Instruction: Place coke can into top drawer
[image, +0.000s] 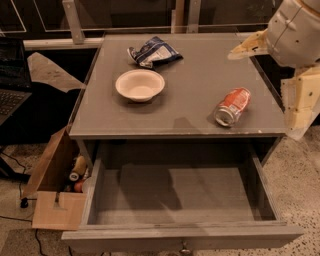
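Note:
The coke can (232, 106), red-orange with silver ends, lies on its side on the grey tabletop (200, 75) near the right front corner. The top drawer (175, 197) is pulled out below the tabletop, and its flat grey bottom is bare. My gripper (270, 82) hangs at the far right, above and to the right of the can, not touching it. It is open and empty, with one cream finger (247, 46) reaching left over the table edge and the other finger (300, 102) pointing down beside the table.
A white round bowl (140, 85) sits left of centre on the tabletop, and a blue-and-white snack bag (152, 51) lies behind it. A brown cardboard box (55, 192) with small items stands on the floor left of the drawer. A laptop (12, 90) is at the far left.

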